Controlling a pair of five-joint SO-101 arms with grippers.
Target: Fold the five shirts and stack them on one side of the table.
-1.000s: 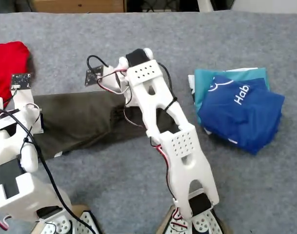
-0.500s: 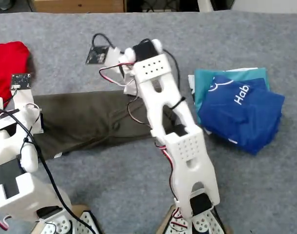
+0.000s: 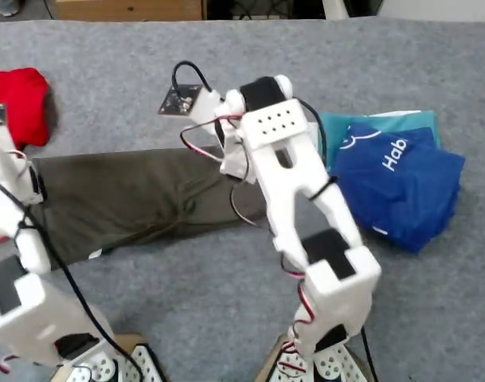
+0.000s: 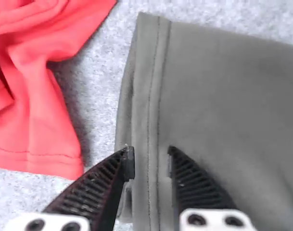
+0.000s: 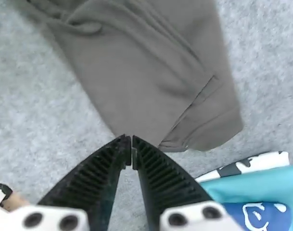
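Note:
An olive shirt (image 3: 138,199) lies folded into a long strip across the middle of the table. My left gripper (image 4: 149,161) is open at the strip's left end, one finger on each side of the hem seam of the olive shirt (image 4: 223,106). A crumpled red shirt (image 3: 19,99) lies just beyond that end, and the red shirt (image 4: 35,72) is close beside the left fingers. My right gripper (image 5: 131,143) is shut and holds nothing, hanging over the right end of the olive shirt (image 5: 151,72). The right arm (image 3: 282,159) rises above that end.
A stack of folded shirts, blue on teal (image 3: 393,183), sits at the table's right side; its teal edge (image 5: 252,192) shows close to the right gripper. Grey felt (image 3: 186,318) covers the table. The left arm (image 3: 15,223) stands along the left edge.
The right arm has lifted and swung right, off the olive shirt's middle toward its right end. The left arm has shifted toward the table's left edge. The olive strip has stayed put.

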